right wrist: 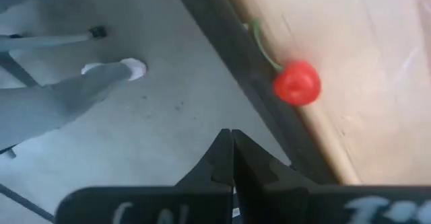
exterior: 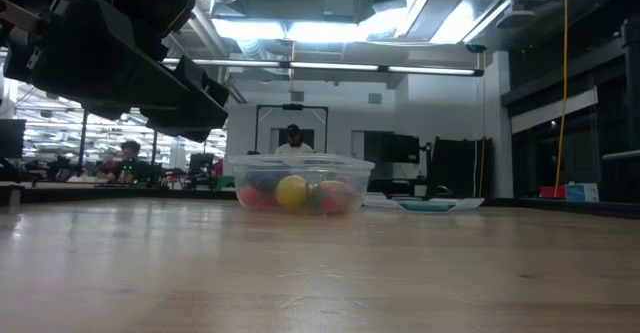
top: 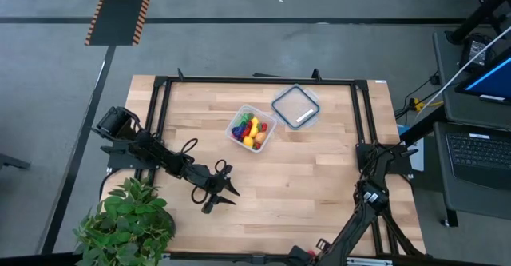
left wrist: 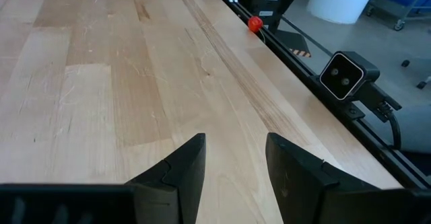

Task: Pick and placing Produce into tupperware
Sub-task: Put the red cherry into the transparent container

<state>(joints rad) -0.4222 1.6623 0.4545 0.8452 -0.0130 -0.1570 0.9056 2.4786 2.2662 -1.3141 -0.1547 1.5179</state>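
Basically, largest first: light wooden butcher-block table (top: 263, 210) inside a black metal frame. Landmark is the small clear square plastic tub (top: 252, 129), sitting toward the far middle of the table.

Leafy green potted plant (top: 128, 222) stands at the near left corner, well apart from the tub. Left arm reaches in from that side; left gripper (top: 226, 188) hovers over bare wood nearer the front than the tub, fingers spread moderately wide and holding nothing, as its wrist view (left wrist: 232, 167) shows. Right arm reaches from the right edge toward the front edge, far from the tub; right gripper (right wrist: 232, 158) has its fingertips pressed together, empty, pointing down past the table edge toward the floor.

Flat square clear lid with a greyish-blue rim (top: 296, 106) lies just beside the tub, on its far right side. Small toy fruits and vegetables (top: 248, 130), red, yellow, green and purple, are piled inside the tub; a yellow ball one (exterior: 291, 191) shows through the wall in the low view.

One small red cherry-like toy with a green stem (right wrist: 296, 83) sits on the table's edge, well apart from the tub, near the right gripper.

Step, as I judge: almost finished, the stray remains. Next move likely calls for a gripper to open over that cherry, careful at the edge.
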